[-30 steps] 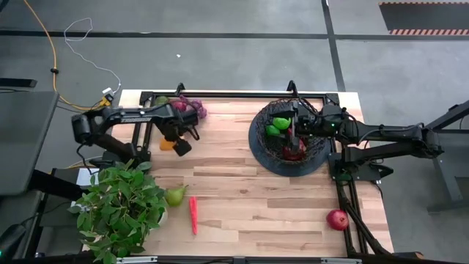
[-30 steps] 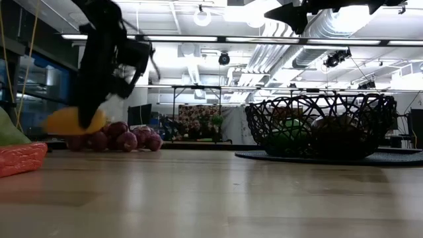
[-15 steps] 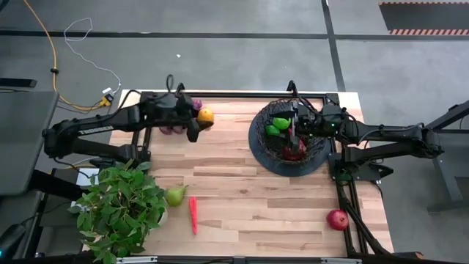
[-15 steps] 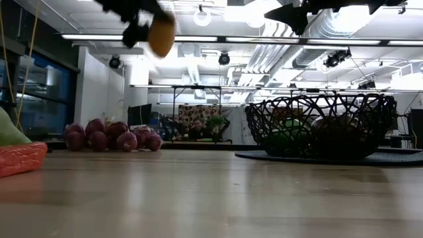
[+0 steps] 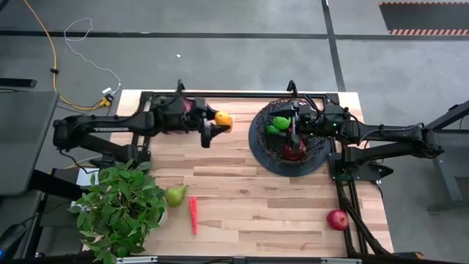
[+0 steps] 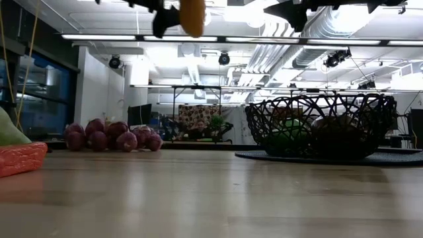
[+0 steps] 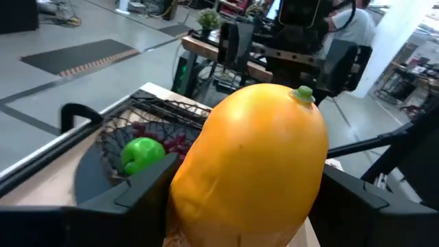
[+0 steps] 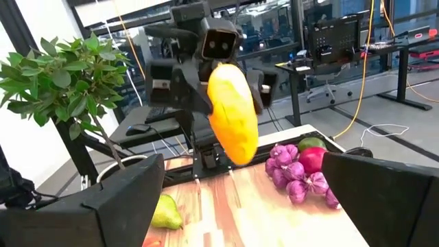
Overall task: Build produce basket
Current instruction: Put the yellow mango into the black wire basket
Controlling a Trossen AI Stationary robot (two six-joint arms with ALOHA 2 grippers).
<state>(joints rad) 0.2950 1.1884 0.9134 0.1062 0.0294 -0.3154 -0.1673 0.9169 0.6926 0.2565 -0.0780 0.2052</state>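
My left gripper (image 5: 215, 125) is shut on a yellow-orange fruit (image 5: 223, 119), high above the table between the purple grapes (image 6: 112, 137) and the black wire basket (image 5: 316, 150). The basket stands on its dark round base at the far right and holds green limes (image 5: 281, 123) and a red fruit (image 5: 294, 152). Over the basket hangs my right gripper (image 5: 293, 126), open, with nothing between its fingers. A green pear (image 5: 175, 195) and a red chilli (image 5: 193, 214) lie at the near left, and a red apple (image 5: 337, 219) lies at the near right. My left gripper pinches the yellow-orange fruit by its two opposite sides (image 7: 195, 180) between its two fingers (image 7: 140, 189). The fingers lie about level and come from the table's left, pointing toward the basket. The fruit is lifted well clear of the table, its green stem end (image 7: 302, 92) pointing up.
A leafy potted plant (image 5: 121, 205) fills the near left corner. A black frame rail (image 5: 234, 94) runs along the table's far edge. The wooden top (image 5: 249, 191) between the red chilli and the basket is bare.
My left gripper has risen from the table beside the grapes and swung toward the basket, tipping from pointing down to about level. The yellow-orange fruit has gone with it, lifted clear of the table.
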